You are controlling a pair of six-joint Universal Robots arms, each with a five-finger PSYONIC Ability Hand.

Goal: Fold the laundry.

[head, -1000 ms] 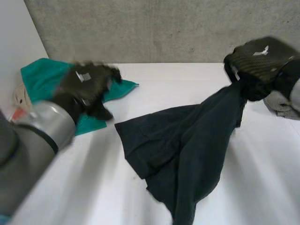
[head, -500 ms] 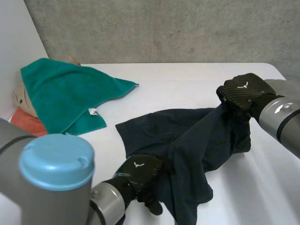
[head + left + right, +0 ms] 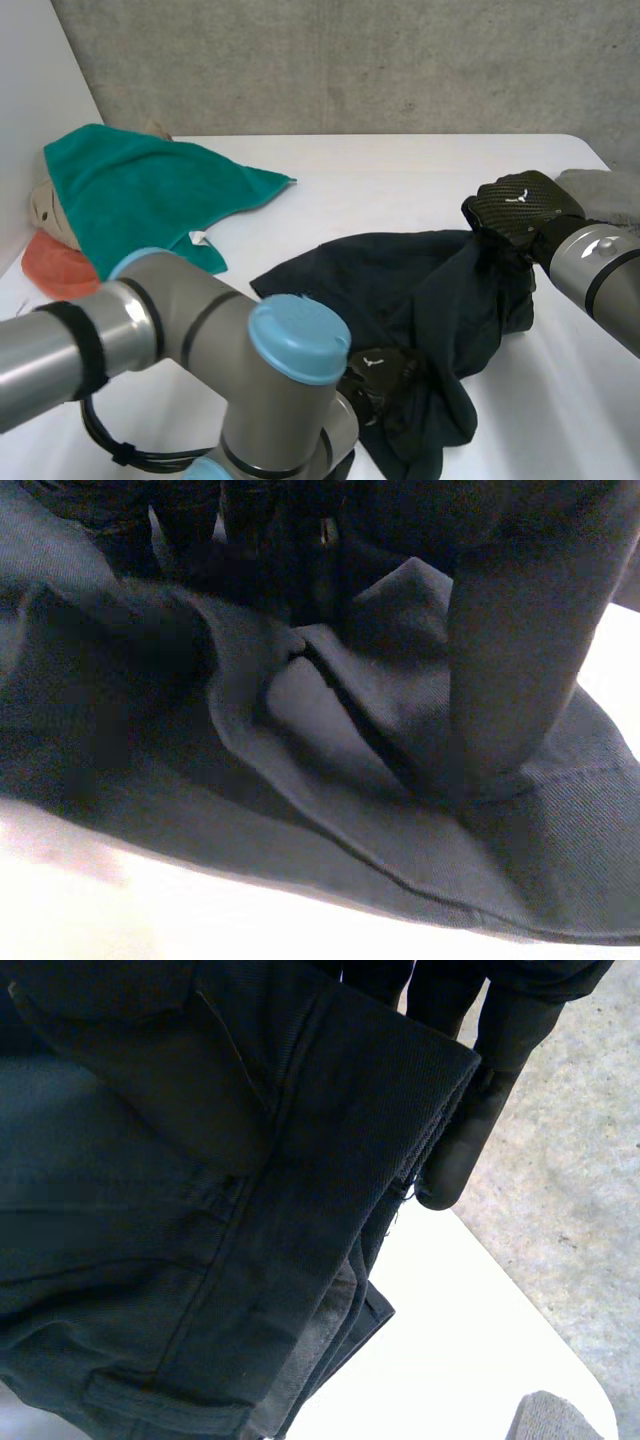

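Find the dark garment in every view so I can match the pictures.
Head view: the garment lies mid-table, running from the left hand at its near edge to the right hand at its far end.
Left wrist view: the garment is bunched under the left hand, which pinches a fold.
Right wrist view: the garment hangs from the right hand, gripped at a hemmed edge.
Shared landmark: the white table.
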